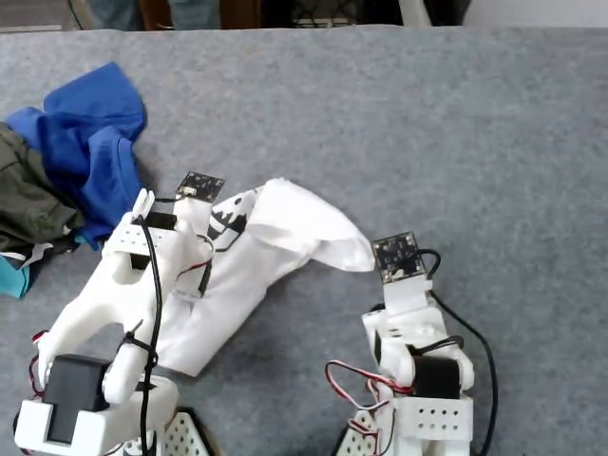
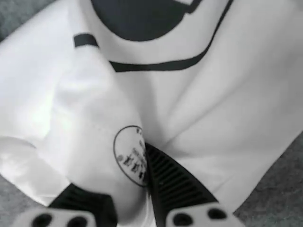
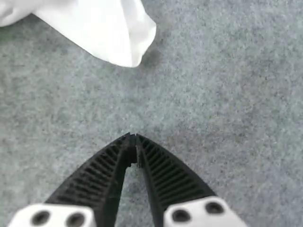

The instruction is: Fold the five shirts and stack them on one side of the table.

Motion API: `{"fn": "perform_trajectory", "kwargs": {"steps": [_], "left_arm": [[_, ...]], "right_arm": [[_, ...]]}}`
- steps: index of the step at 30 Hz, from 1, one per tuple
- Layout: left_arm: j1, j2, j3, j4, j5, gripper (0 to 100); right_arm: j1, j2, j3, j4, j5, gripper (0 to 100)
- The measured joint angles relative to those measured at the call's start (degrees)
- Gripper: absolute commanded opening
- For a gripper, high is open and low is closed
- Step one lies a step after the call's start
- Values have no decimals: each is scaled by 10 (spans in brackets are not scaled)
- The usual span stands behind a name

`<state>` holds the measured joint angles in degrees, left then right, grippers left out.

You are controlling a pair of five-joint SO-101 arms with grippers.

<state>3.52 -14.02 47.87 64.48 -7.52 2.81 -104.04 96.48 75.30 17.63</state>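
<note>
A white shirt with a black print lies crumpled across the middle of the grey table. My left gripper is shut on a fold of the white shirt, with a round label on the cloth bunched between the fingers. The left arm leans over the shirt's left side. My right gripper is shut with nothing in it, low over bare table a little short of the shirt's rounded end. The right arm stands at the front right.
A heap of other shirts sits at the left edge: a blue one, a dark olive one and a teal scrap. Grey table stretches across the back and right.
</note>
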Motion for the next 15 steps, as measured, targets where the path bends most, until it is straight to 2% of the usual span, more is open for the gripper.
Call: {"fn": "perform_trajectory", "kwargs": {"steps": [7,15], "left_arm": [[4,-10,-1,66,-53,28],[4,-150,0,137,-84,28]], "right_arm": [[0,0,0,0,0,15],[0,0,0,0,0,15]]}}
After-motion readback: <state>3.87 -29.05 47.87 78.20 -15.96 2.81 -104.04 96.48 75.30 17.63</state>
